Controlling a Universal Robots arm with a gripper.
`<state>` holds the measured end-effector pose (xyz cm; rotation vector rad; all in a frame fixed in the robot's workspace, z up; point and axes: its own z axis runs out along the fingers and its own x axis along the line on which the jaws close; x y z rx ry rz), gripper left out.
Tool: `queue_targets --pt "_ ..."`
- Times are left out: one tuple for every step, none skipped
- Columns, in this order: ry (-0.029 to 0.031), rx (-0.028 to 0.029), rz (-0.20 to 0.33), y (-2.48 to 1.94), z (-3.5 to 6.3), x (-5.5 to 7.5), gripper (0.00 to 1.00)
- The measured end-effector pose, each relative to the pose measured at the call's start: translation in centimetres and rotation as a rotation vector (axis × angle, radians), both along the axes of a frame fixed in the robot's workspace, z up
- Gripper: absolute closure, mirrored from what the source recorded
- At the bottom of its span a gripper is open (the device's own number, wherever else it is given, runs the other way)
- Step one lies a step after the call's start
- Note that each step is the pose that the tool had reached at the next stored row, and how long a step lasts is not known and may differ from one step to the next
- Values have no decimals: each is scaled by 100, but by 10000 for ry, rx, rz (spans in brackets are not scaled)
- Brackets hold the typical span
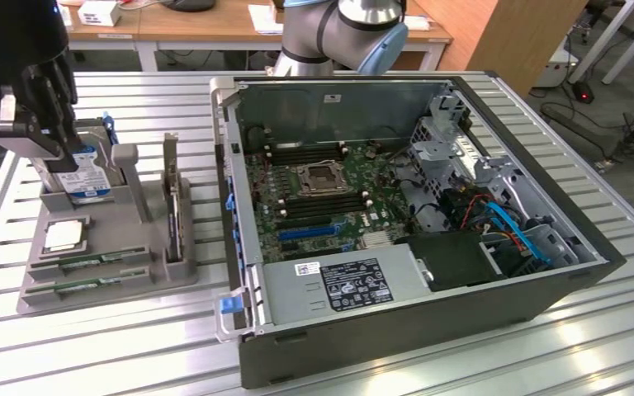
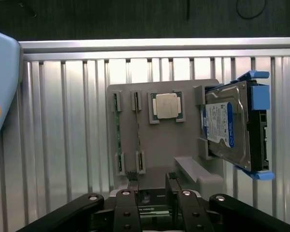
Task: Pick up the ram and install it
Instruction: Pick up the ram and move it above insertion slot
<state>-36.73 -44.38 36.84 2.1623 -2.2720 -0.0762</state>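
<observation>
Two ram sticks sit in the gray holder tray at the exterior view's lower left. The inner ram stick is next to the processor, and the outer ram stick is by the tray's near edge. Each is a long, thin green strip seated on edge between end clips, with small dark chips faintly showing. Any label is too small to make out. From the wrist view the inner ram stick and outer ram stick appear edge-on as thin lines, their faces hidden. The gripper hangs at the exterior view's upper left, above the tray and in front of the hard drive, covering part of it. Its arm is cut off by the frame edge, and its tips blend into the dark body there. In the wrist view the gripper has its fingers partly open with nothing between them, apart from both sticks. The open computer case fills the exterior view's middle and right.
</observation>
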Motion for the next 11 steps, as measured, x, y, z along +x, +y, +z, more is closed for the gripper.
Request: queue_targets --pt "2 0 1 0 -18 0 65" --pt "5 0 1 -1 -36 -1 65" --pt "8 -1 3 -2 -54 -1 65" --pt "11 -1 5 -3 -72 0 65" --pt "12 -1 6 -3 -88 0 65" --pt "13 0 6 -3 -101 0 65" --pt "15 -1 8 -3 -102 0 65" --pt "16 -1 8 -3 -102 0 65" --pt "16 -2 10 -5 -102 0 65" --pt "14 0 10 -8 -104 -3 65" --pt "14 0 9 -11 -104 -10 65"
